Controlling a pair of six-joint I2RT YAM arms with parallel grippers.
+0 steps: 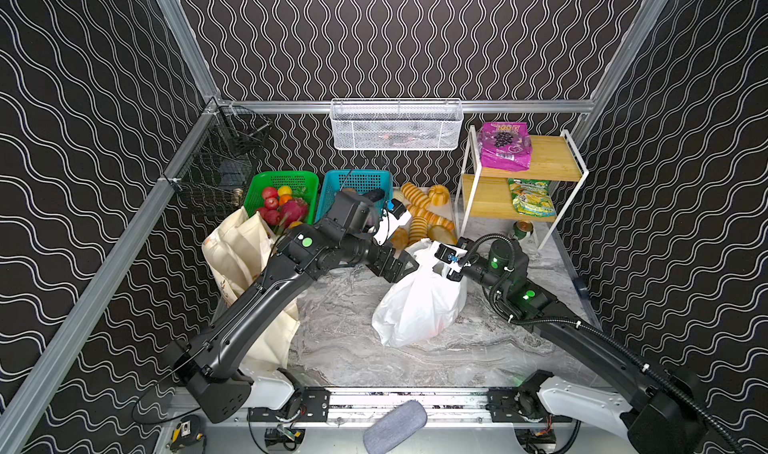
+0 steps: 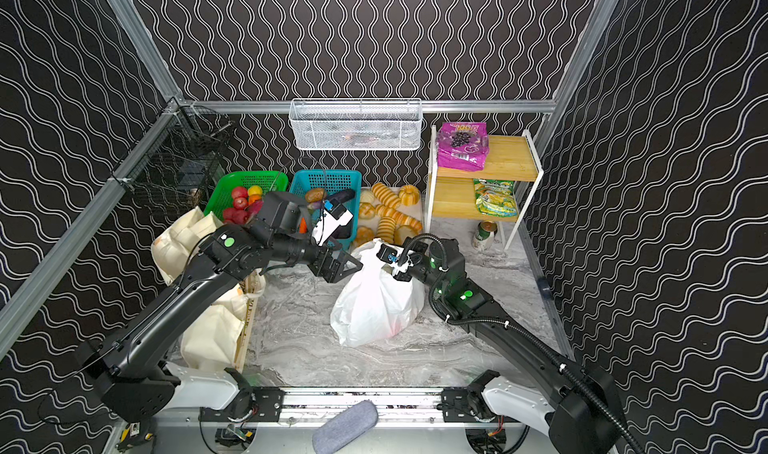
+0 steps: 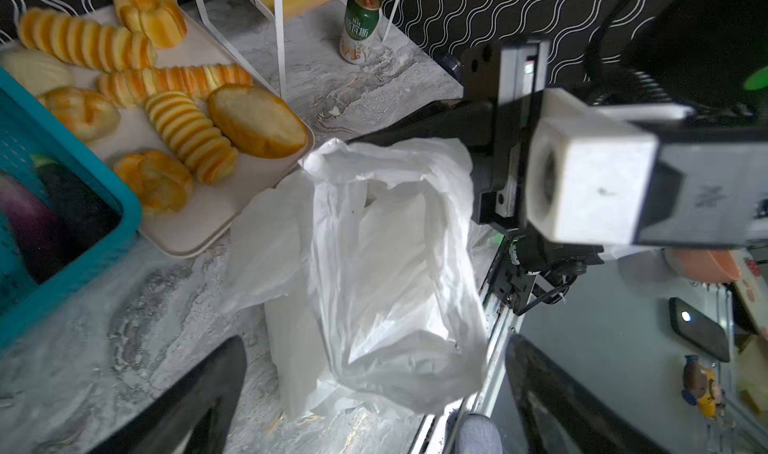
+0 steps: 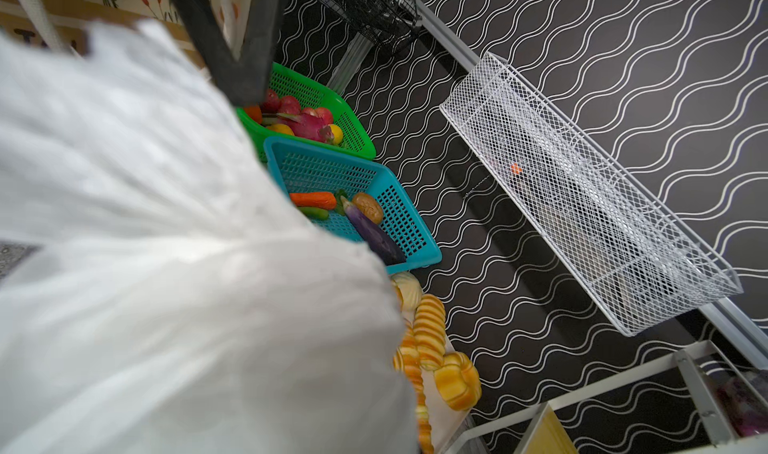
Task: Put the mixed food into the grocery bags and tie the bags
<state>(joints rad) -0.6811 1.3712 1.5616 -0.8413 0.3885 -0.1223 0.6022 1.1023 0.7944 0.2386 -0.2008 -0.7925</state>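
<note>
The cream canvas tote [image 1: 241,256] is slumping at the 9 o'clock side of the marble tabletop [image 1: 345,348], partly hidden under the left arm. Toward 12 o'clock, the teal basket [image 4: 399,219] is holding an orange toy carrot [image 4: 313,200] among other toy vegetables. The left pincer [image 1: 405,270] is hovering just at 9 o'clock of the white plastic bag [image 1: 419,306], its jaws standing wide apart and gripping nothing. This bag is sitting bulging near the tabletop's middle, a little toward 3 o'clock, with its mouth gaping in the left wrist view. At its 3 o'clock side, the right pincer [image 1: 446,261] is pressing its jaws together on the bag's upper edge. At 1 o'clock, the purple grape-print snack packet [image 1: 505,146] is lying on the top board of the wooden shelf [image 1: 552,157], well apart from both bags.
</note>
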